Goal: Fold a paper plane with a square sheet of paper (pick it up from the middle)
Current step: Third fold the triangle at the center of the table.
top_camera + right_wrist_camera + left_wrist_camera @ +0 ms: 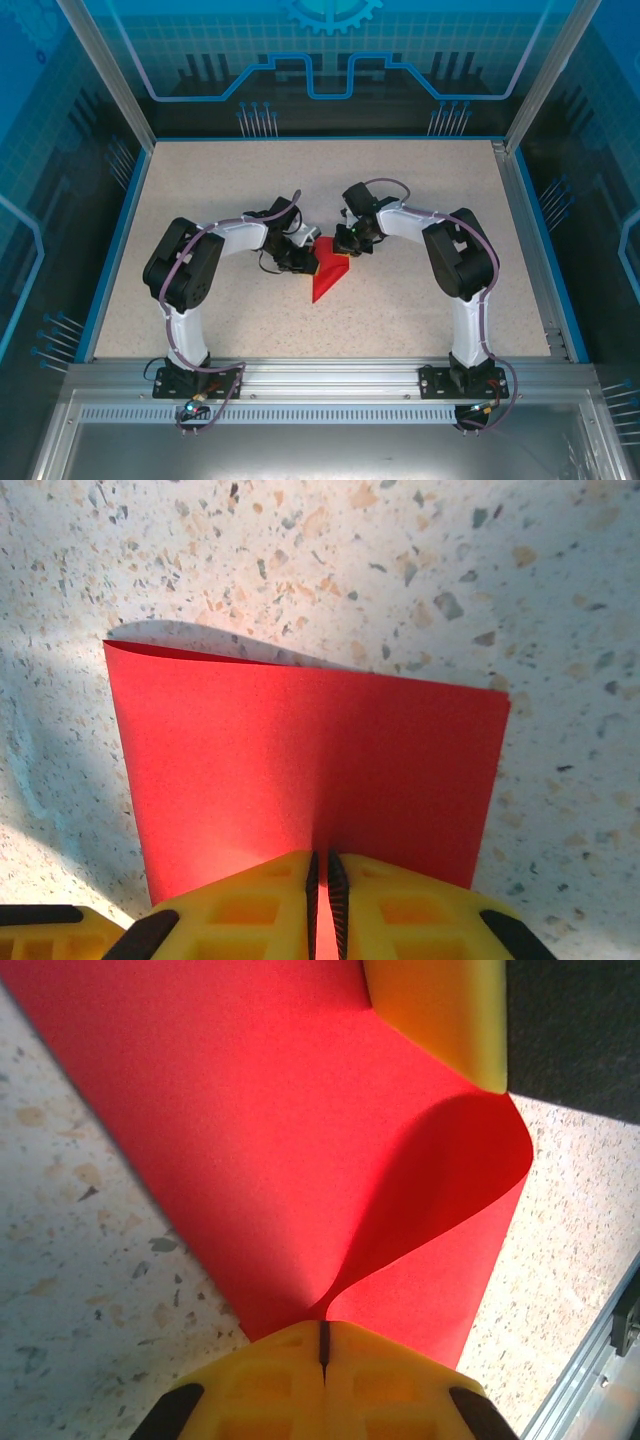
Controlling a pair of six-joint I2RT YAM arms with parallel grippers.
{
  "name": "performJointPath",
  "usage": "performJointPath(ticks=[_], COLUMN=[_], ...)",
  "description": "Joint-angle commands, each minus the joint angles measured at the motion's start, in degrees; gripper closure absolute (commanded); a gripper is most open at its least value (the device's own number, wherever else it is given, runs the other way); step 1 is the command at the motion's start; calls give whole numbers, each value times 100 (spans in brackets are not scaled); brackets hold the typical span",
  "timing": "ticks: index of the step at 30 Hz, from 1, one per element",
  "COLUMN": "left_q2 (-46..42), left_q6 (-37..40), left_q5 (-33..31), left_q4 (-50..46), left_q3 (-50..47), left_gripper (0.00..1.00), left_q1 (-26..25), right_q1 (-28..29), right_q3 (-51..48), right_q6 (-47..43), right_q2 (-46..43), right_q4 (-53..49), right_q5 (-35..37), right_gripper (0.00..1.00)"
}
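Both arms reach in over the middle of the worktop (200, 200), a touch nearer its near edge than its far one. The square sheet of paper (329, 283) sits right between them. From above it's a bright red wedge, widest where the claws meet it and narrowing to a point that aims at the near edge. It is folded over, not lying flat.

On the left gripper (323, 1338), the yellow fingers are pressed together with no real gap, and the red edge is pinched between the tips. From this wrist camera the sheet spreads away as a broad, plain red plane. On the right side one layer bulges up in a soft rounded curl rather than a sharp crease. Speckled worktop shows on either side.

On the right gripper (320, 868), the jaws are down to a thin slit with red paper showing through it. Here the sheet looks like a four-sided panel lying over the worktop. The edge away from the claw is doubled, and the upper layer lifts slightly at the left corner, showing darker red beneath. The paper is matt, even red with no print.
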Motion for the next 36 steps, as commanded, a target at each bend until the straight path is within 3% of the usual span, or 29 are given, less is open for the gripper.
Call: performJointPath(ticks=[1,36], left_q2=[43,-149], left_q6=[-14,-7], left_q5=[-28,-383], left_q4=[58,161], left_q3=[20,-187], left_gripper=[100,99], left_q1=[62,60], right_q1=[46,46], right_q3=[-40,-155], right_q6=[-33,19], right_q2=[307,336], right_q4=[-305,-253], right_q5=[209,189], right_gripper=[84,84])
